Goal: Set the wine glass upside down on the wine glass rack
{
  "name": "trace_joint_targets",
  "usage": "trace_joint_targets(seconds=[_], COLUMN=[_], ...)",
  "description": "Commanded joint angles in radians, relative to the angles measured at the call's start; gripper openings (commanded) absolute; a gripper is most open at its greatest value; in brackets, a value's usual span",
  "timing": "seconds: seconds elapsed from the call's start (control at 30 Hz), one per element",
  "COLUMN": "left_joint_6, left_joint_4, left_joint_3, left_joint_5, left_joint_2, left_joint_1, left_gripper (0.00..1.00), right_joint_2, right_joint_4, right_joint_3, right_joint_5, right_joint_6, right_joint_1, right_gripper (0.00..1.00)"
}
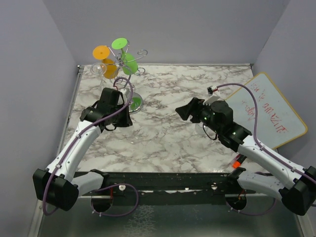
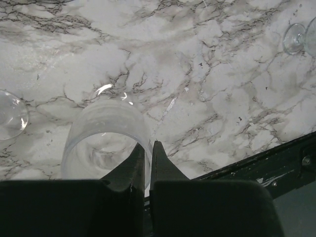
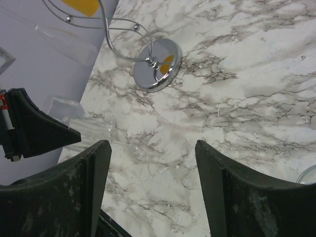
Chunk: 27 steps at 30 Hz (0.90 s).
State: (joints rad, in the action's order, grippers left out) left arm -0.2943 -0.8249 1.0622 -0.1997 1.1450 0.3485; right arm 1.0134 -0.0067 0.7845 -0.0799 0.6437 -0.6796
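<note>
Left hand (image 2: 149,144): closed to a thin gap, pinching the wall of the wine glass (image 2: 101,140) at its rim, with 1 finger inside the bowl and 1 outside.
Wine glass: clear, with its open mouth towards the left wrist camera. It is off the rack and sits over the marble just beside the rack's base.
Wine glass attitude: it appears tilted rather than upright, but the transparent bowl is too faint in the overhead view to be sure.
Right hand (image 3: 153,146): fingers spread wide with nothing between them. It is held above the middle of the tabletop (image 1: 168,140), facing the rack and well apart from the left hand.
Wine glass rack (image 3: 150,70): stands at the rear left of the tabletop. Its round chrome base is flat on the marble and its curved wire stem rises from the base.
Rack load: several glasses hang upside down from the curled arms. Among them, 1 orange foot (image 1: 101,52) and 1 green foot (image 1: 119,43) are uppermost.
Other glassware: 2 clear pieces show at the edges of the left wrist view, 1 at the left (image 2: 11,116) and 1 at the upper right (image 2: 295,38).
Whiteboard (image 1: 269,111): lies at an angle on the right side of the tabletop, behind the right arm, and carries red writing.
</note>
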Motion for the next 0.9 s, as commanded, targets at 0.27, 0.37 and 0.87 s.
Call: trace_joint_targets(seconds=[0.27, 0.37, 0.87], left_joint_6=[-0.184, -0.276, -0.525], left_joint_4=[0.109, 0.249, 0.99], left_joint_3=[0.059, -0.012, -0.36], left_joint_5=[-0.043, -0.042, 0.065], left_joint_2=[-0.114, -0.159, -0.332], left_joint_1=[0.039, 0.045, 0.073], left_gripper=[0.0, 0.0, 0.0], right_joint_2=[0.001, 0.0, 0.11], right_joint_4=[-0.057, -0.052, 0.153], right_joint_3=[0.024, 0.018, 0.035], right_joint_5=[0.036, 0.029, 0.094], right_joint_6=[0.308, 0.39, 0.681], right_joint_1=[-0.003, -0.003, -0.038], right_gripper=[0.65, 0.65, 0.71])
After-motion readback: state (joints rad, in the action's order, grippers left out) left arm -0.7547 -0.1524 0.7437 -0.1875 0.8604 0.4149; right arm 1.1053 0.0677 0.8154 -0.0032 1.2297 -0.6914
